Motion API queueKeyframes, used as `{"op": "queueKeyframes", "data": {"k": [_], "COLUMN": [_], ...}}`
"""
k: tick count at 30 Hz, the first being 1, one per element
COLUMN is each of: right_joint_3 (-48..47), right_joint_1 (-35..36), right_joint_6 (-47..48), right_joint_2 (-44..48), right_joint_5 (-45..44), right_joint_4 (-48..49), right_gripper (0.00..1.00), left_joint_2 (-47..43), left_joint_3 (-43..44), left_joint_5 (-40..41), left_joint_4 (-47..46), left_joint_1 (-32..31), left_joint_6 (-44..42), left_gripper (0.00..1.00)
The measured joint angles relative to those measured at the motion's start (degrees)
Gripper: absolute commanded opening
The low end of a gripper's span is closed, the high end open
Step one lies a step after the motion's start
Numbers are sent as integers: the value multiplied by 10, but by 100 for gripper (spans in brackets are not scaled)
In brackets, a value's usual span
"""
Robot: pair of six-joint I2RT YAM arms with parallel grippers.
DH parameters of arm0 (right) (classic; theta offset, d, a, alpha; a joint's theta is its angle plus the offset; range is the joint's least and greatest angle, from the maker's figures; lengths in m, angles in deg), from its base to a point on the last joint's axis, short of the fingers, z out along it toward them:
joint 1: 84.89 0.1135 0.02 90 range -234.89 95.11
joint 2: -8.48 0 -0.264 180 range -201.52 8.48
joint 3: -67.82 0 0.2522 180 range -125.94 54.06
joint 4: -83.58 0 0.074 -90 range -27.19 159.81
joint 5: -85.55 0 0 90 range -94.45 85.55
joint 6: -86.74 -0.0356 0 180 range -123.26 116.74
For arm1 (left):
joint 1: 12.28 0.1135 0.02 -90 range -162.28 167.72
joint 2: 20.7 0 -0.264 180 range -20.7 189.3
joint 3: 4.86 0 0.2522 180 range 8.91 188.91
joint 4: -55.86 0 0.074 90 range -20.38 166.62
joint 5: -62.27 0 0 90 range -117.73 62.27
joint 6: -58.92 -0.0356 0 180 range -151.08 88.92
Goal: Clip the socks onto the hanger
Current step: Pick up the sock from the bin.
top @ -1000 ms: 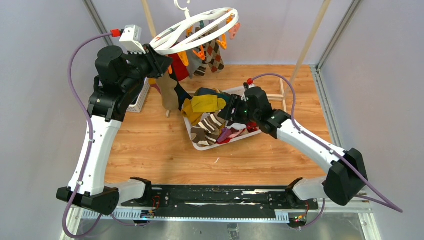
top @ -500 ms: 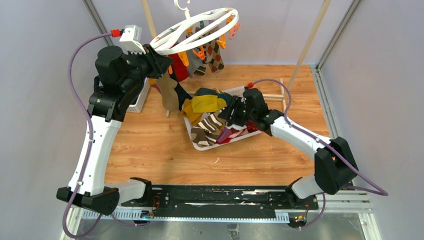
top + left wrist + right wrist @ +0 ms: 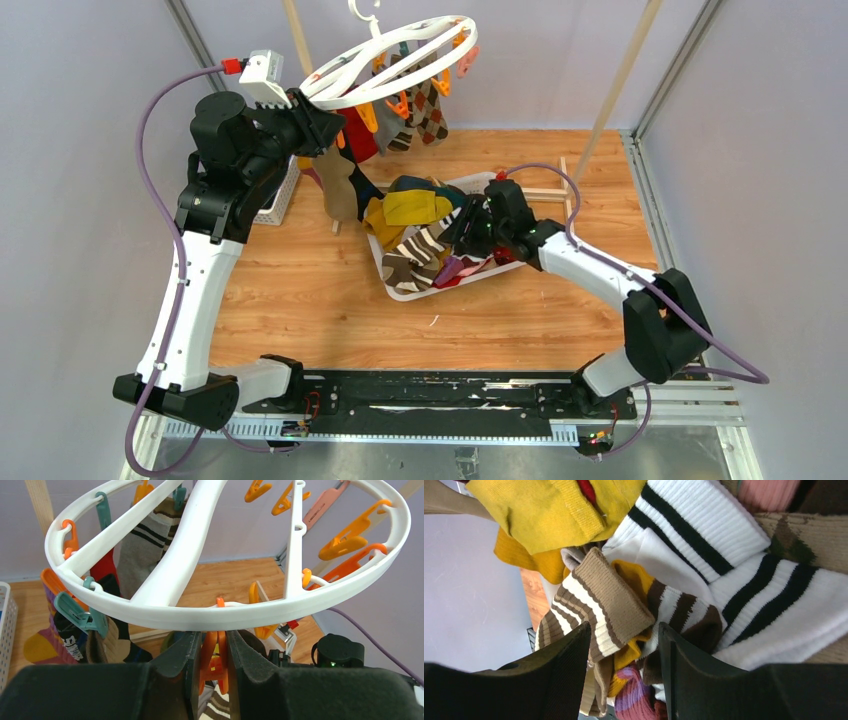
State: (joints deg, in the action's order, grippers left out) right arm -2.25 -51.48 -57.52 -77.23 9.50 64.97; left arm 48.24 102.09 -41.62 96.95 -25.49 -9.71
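The white round hanger hangs at the back, with several socks clipped under it. My left gripper sits under its near rim, shut on an orange clip. More socks lie heaped in a white tray mid-table. My right gripper reaches into that heap. In the right wrist view its jaws stand apart around the cuff of a brown-and-cream striped sock, with mustard and purple fabric below it.
A white lattice basket stands at the left behind the left arm. Wooden posts rise at the back. A white sock with black stripes and a mustard sock lie beside the striped one.
My right gripper has pushed down into the sock heap and its jaws have narrowed. The left arm and the hanger have not moved.
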Motion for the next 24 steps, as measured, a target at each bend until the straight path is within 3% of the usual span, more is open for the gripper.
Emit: {"op": "queueKeyframes", "data": {"k": [6, 18, 24], "right_joint_3": [16, 33, 54], "right_joint_1": [0, 0, 0], "right_joint_6": [-5, -66, -106], "right_joint_2": [26, -7, -7], "right_joint_5": [-2, 15, 14], "right_joint_4": [-2, 106, 177], "right_gripper": [51, 29, 27], "left_joint_2": [0, 0, 0], "left_joint_3": [0, 0, 0], "left_joint_5": [0, 0, 0], "left_joint_4": [0, 1, 1], "left_joint_1": [0, 0, 0], "left_joint_6": [0, -2, -2], "left_gripper": [9, 9, 9]}}
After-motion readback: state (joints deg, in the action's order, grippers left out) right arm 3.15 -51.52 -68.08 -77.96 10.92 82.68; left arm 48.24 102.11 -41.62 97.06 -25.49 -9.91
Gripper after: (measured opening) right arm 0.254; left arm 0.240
